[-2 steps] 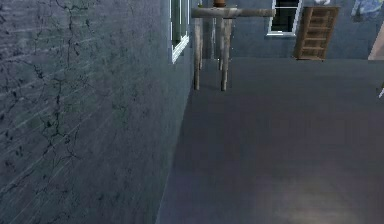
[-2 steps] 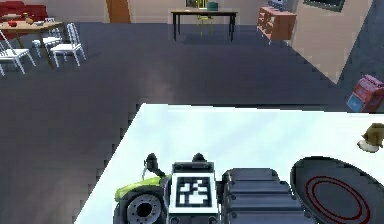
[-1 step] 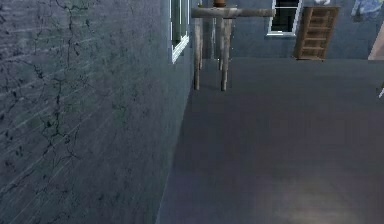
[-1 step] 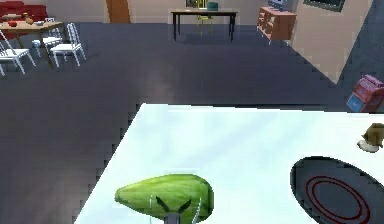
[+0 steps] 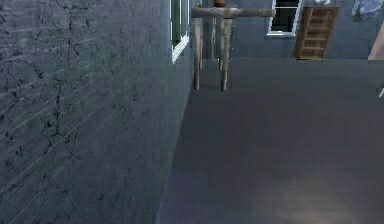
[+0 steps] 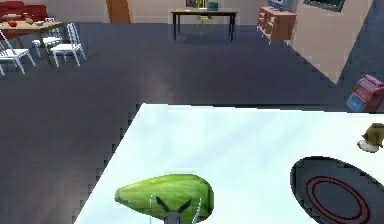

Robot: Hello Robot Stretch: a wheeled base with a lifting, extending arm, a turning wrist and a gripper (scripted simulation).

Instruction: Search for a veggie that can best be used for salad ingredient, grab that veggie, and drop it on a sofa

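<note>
Looking out on the arm side, the green veggie (image 6: 160, 190) lies on a white countertop (image 6: 230, 150), low in the picture and a bit left of the middle. It's a smooth, glossy, longish thing with a pointed end toward the view's left. I honestly can't pin down what kind of vegetable it is.

The gripper (image 6: 176, 211) shows as a couple of thin fingers right at the veggie's lower edge. Since the veggie sits on the counter at that spot, I can't tell whether the gripper holds anything or whether it's touching the veggie at all.

Over on the same counter's right side there's a dark round plate (image 6: 340, 190) with red rings in it, well apart from the veggie. A small brown object (image 6: 374, 134) sits at the view's right edge, too small to name.

Past the counter is dark floor (image 6: 200, 75). Farther out stand a dark table (image 6: 204, 14) with something yellow-green behind it and a wooden shelf unit (image 6: 276, 22) to its right. White chairs (image 6: 68, 45) stand at the left. What looks like a red sofa (image 6: 25, 14) is tucked into the top left corner, far from the veggie.

The forward view has a cracked grey wall (image 5: 80, 110) running along the left with a window (image 5: 179, 25) in it. A wooden table (image 5: 215, 40) on tall legs stands just beside that window, and a wooden bookcase (image 5: 317, 32) stands against the far wall.
</note>
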